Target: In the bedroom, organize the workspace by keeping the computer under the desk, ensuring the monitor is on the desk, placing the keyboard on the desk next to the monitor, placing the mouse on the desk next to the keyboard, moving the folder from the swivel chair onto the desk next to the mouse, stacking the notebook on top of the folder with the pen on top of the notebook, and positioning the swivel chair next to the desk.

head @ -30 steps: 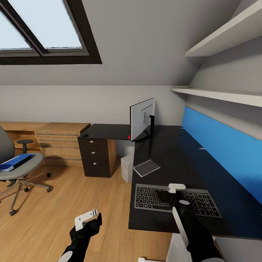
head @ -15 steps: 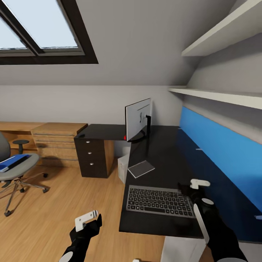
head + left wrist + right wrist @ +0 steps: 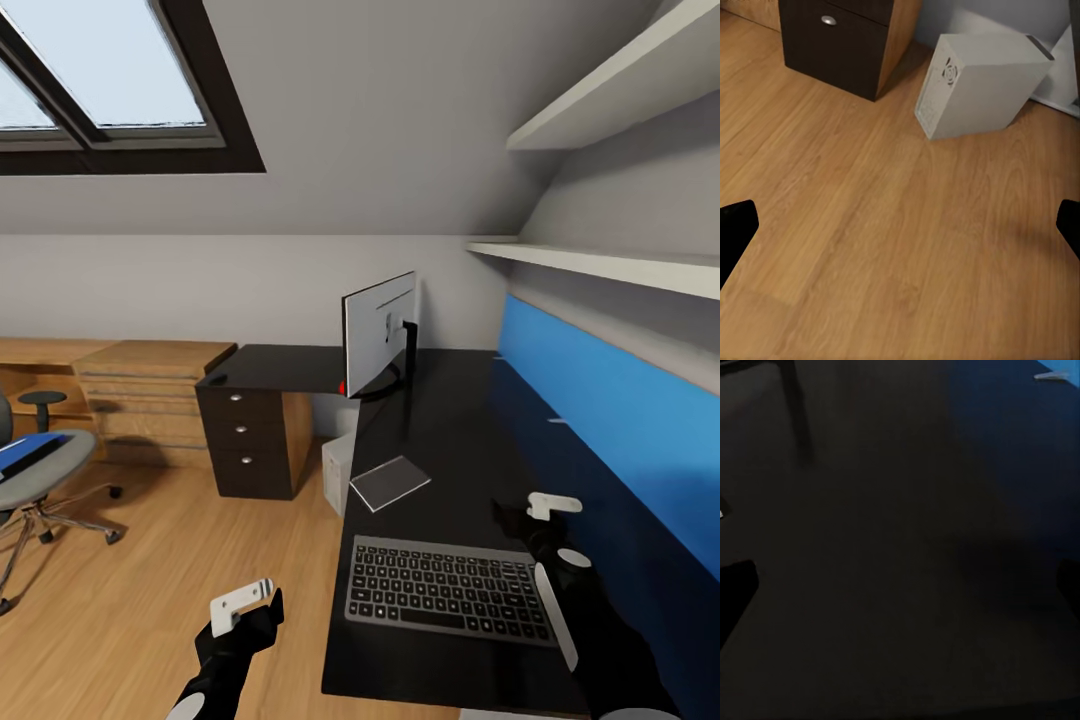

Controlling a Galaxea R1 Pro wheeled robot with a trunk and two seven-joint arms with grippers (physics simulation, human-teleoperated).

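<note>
Keyboard [image 3: 447, 592]: flat on the desk [image 3: 450, 440], near edge, well short of the monitor [image 3: 378, 333]. We note our right gripper [image 3: 520, 515], a second ago over its keys, now stands open and empty beside its far corner: released. Left gripper [image 3: 245, 605] open over floor. Folder [image 3: 30, 453] awaits on swivel chair [image 3: 45, 480].

The glossy black desk top [image 3: 885, 585] spreads beneath the camera, reflecting the blue back panel [image 3: 1020, 450] along one side. Two black fingertips [image 3: 735, 589] stand wide apart at the frame's edges, nothing between them.
</note>
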